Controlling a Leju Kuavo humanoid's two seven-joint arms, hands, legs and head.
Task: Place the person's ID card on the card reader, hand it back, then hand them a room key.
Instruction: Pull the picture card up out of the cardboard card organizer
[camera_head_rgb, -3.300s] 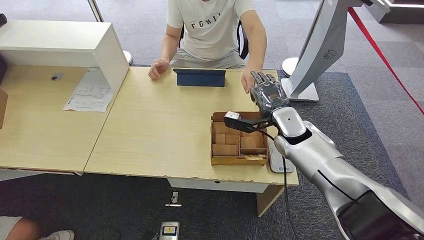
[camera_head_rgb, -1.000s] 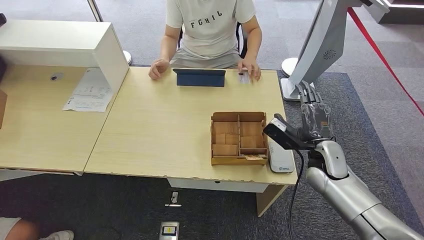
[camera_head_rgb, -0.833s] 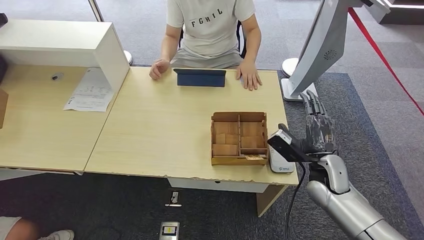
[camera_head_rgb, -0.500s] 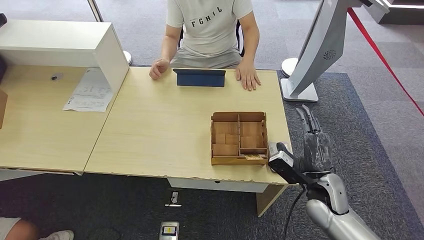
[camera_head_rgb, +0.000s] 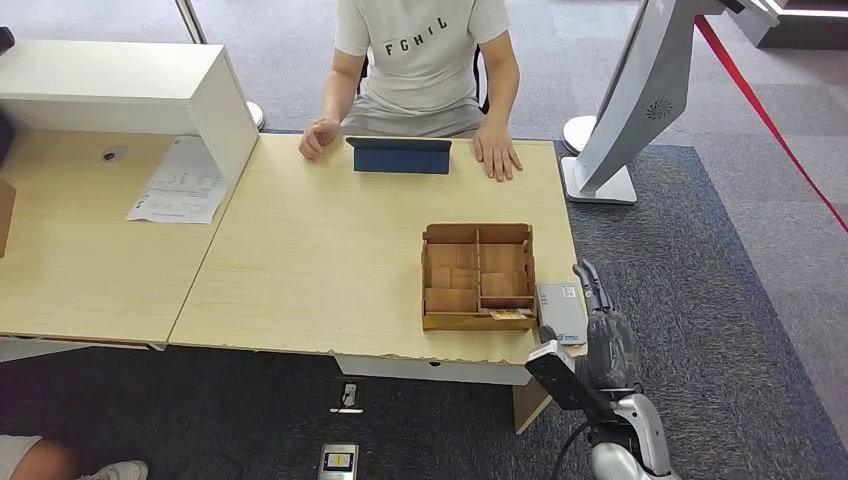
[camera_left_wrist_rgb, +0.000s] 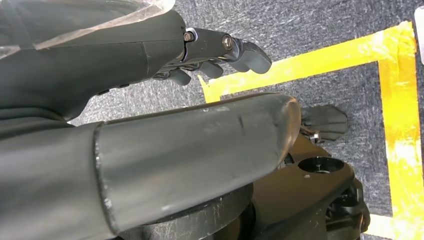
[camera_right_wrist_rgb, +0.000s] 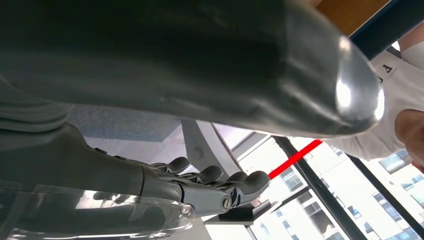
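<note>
A: What takes up most of the head view?

B: A long light-wood table on grey carpet. A white box-shaped shelf sits at its far left corner, with a printed sheet of paper lying just beside it. A person in a pale T-shirt sits at the far side, both hands resting on the tabletop. A white kiosk stand rises from the floor to the right of the table.

A: Any containers?

B: One, a wooden tray split into compartments, near the table's right end. The compartments hold flat wooden-coloured pieces. A small card-like item lies in the front right compartment by the rim; I cannot tell whether it is a room key.

A: And the card reader?

B: The card reader, a flat pale grey pad, lies just beside the tray's right wall at the table's front right corner. Nothing lies on it.

A: Where is the ID card?

B: I cannot make it out. The person's hand lies flat on the table beside a dark blue tablet propped upright in front of them; whether a card is under it is not visible.

A: The robot's hands?

B: The right hand is low, off the table's front right corner near the reader, fingers straight and apart, holding nothing. The left hand hangs over carpet marked with yellow tape, fingers loosely extended, thumb apart and empty.
</note>
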